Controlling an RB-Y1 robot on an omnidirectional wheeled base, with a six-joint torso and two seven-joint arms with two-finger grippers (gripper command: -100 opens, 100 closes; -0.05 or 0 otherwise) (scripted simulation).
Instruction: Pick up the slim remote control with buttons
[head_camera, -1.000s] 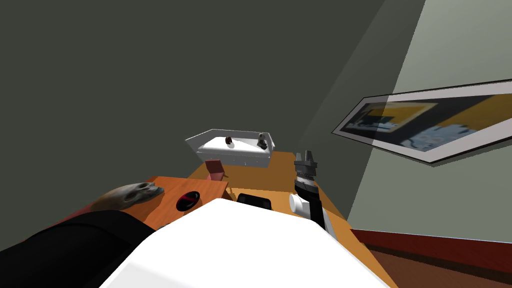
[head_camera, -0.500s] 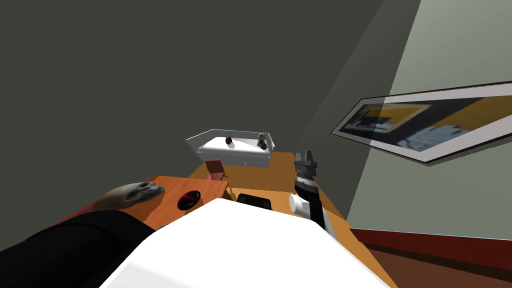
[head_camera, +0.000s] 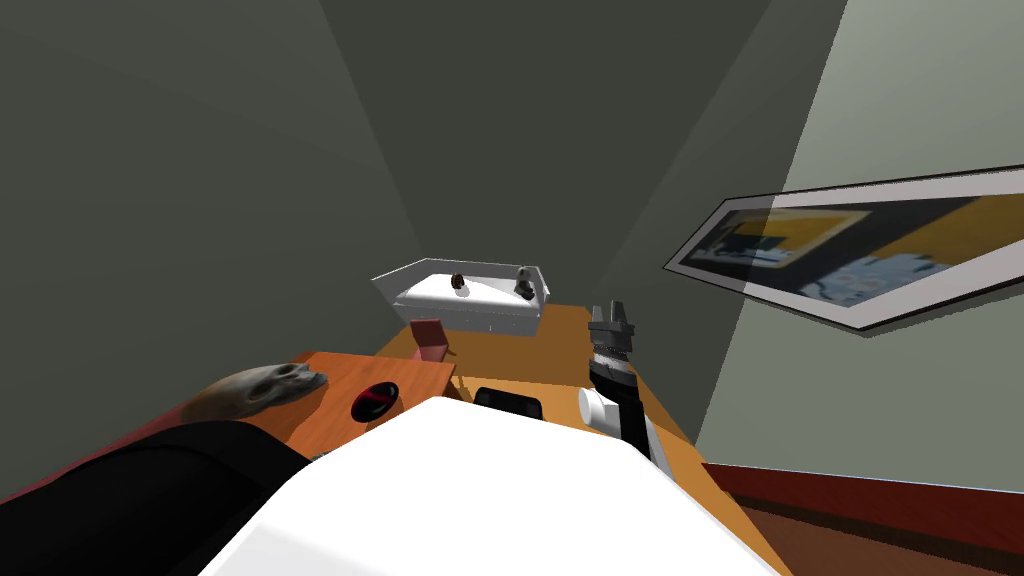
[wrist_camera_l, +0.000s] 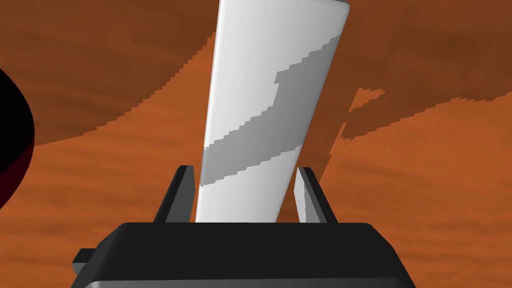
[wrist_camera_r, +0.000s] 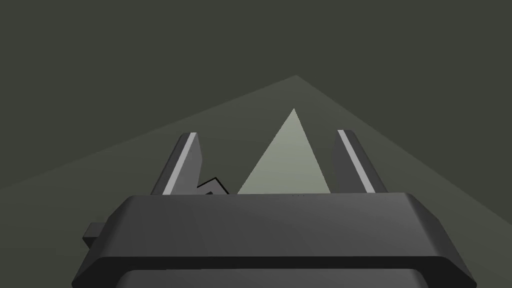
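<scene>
The slim remote (wrist_camera_l: 270, 75) is a long, plain white slab with a grey shadow band, and no buttons show on this face. It lies on an orange wooden top (wrist_camera_l: 425, 175). My left gripper (wrist_camera_l: 245, 168) is open around its near end, one finger beside each long side. My right gripper (head_camera: 612, 312) is raised over the table's right side, pointing at the wall. Its fingers (wrist_camera_r: 186, 160) stand open with nothing between them.
A dark round bowl with a red inside (head_camera: 375, 400) sits close beside my left gripper (wrist_camera_l: 12, 145). On the wooden tops are also a grey skull-like object (head_camera: 265, 385), a small reddish block (head_camera: 430, 338), a black item (head_camera: 508, 402) and a white tray (head_camera: 470, 310) at the far end.
My left fingers have not closed onto the remote's sides. The objects and my right arm hold their places in the head view; only the wall's shading differs.
</scene>
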